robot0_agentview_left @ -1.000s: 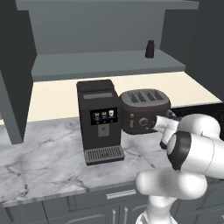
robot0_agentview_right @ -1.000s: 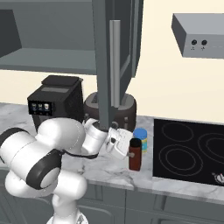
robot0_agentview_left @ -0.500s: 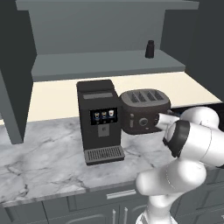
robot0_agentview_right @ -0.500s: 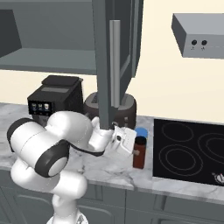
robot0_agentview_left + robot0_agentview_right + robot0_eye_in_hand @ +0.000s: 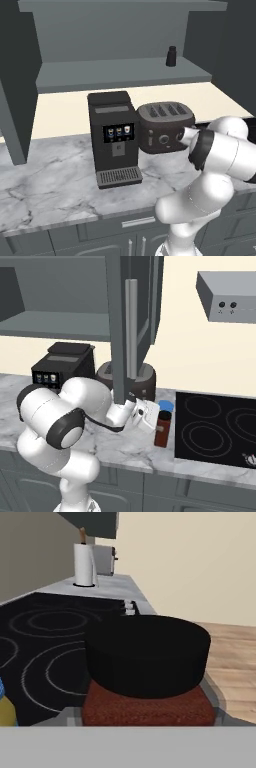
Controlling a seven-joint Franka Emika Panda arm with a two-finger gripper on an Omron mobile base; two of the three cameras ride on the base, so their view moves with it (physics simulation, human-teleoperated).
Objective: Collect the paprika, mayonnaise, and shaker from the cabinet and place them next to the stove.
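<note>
The paprika [image 5: 162,431], a dark-red bottle with a black cap, stands upright on the marble counter just left of the stove [image 5: 220,423]. My gripper [image 5: 155,424] is at its left side and looks shut on it. In the hand view the paprika [image 5: 147,657] sits very close at the bottom and my fingertips are hidden. The mayonnaise [image 5: 166,405] shows its blue lid right behind the bottle; a sliver of the mayonnaise [image 5: 4,707] is at the hand view's left edge. The shaker [image 5: 171,56] stands on the cabinet shelf [image 5: 120,75], at its right end.
The open cabinet door [image 5: 131,331] with its bar handle hangs just above my hand. A toaster [image 5: 165,127] and a coffee machine [image 5: 114,137] stand on the counter under the cabinet. A paper towel roll [image 5: 84,564] stands past the stove [image 5: 50,642]. A range hood [image 5: 227,288] hangs above.
My elbow has swung up and inward, and the gripper with the paprika has edged a little to the right, toward the stove.
</note>
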